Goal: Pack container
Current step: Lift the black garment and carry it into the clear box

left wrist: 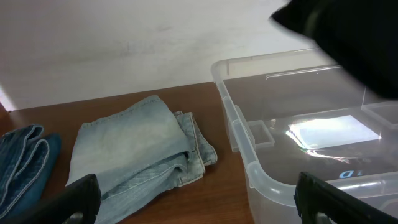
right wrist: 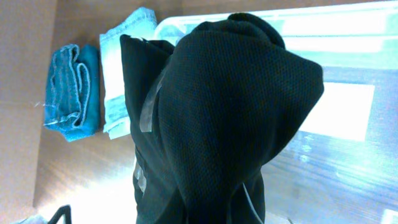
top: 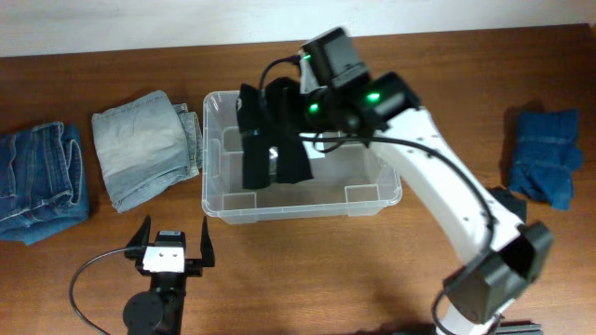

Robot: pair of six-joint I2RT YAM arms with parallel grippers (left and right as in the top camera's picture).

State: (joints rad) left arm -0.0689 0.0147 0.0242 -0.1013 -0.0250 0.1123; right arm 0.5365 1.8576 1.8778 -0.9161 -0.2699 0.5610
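Container (top: 307, 210) base lies partly hidden behind black cloth (top: 279, 149) clenched in right tool (top: 279, 93); left tool (top: 172, 244) released.

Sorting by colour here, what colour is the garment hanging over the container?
The garment is black; best seen in the right wrist view.

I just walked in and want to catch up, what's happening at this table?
The right end effector is shut on a black garment, holding it over the clear bin. The left end effector sits open near the table's front edge, empty. Folded jeans lie outside the bin: a pale pair and a darker pair on its left, a blue pair on its right.
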